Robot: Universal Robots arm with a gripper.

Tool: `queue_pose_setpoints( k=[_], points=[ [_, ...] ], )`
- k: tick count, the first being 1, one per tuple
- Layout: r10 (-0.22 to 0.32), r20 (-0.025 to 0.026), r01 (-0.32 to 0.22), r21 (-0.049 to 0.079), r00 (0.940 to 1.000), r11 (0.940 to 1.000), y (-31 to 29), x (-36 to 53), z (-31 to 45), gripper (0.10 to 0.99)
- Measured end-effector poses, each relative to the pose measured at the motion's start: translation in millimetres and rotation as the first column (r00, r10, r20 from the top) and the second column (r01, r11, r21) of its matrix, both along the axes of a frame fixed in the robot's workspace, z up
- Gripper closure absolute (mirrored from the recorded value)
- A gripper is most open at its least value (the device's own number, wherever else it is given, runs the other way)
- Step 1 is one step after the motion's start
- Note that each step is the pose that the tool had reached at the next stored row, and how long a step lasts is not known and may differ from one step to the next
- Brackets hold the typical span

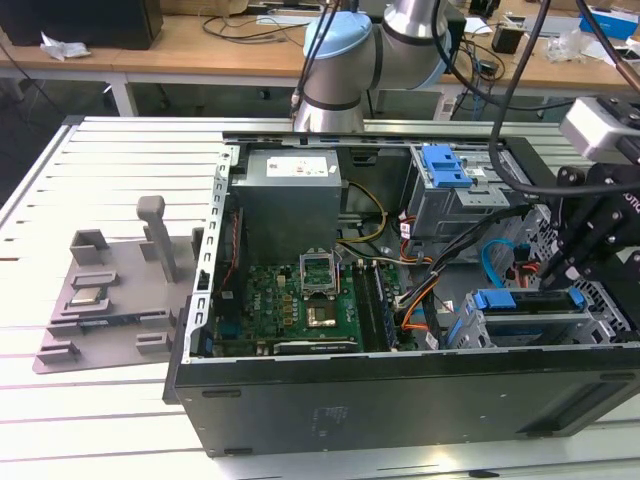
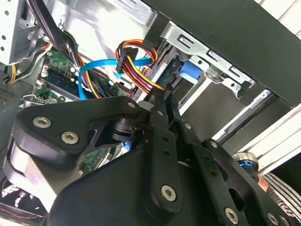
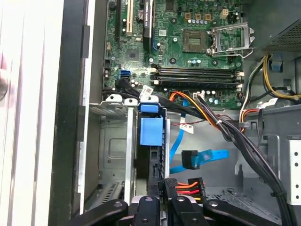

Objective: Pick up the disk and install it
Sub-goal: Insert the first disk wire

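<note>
Black two-finger gripper: fingers drawn together at the tips, most likely with something held between them. It is poised just above the drive cage in the front corner of the open computer case.

Item sought: the disk. Its blue frame is seen in the cage slot, lying level with the cage top, and it looks seated or nearly so.

Hazards, as judged:
- The power connector, with its red, orange and yellow wires, lies just beside the fingertips. A sideways drift could snag it.
- The blue data cable loops near the cage and could be caught or pinched against the frame.
- Pressing down off-square could jam the disk on the cage rails.

Clearances: the cage walls sit close on both sides and the case wall is just beyond. Open room lies upward and toward the motherboard, past the cable bundle.
</note>
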State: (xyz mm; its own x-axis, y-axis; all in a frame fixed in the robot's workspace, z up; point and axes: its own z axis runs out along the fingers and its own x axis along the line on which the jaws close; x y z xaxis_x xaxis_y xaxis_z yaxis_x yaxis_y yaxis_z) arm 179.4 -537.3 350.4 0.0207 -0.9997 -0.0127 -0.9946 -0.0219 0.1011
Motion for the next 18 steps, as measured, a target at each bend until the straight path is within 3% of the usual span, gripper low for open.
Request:
queue_pose_setpoints(
  k=[18],
  points=[
    [-0.066, -0.0003, 0.066, 0.0, 0.9978, 0.9978, -1.5, 4.1, -10.3, 0.922]
  ],
)
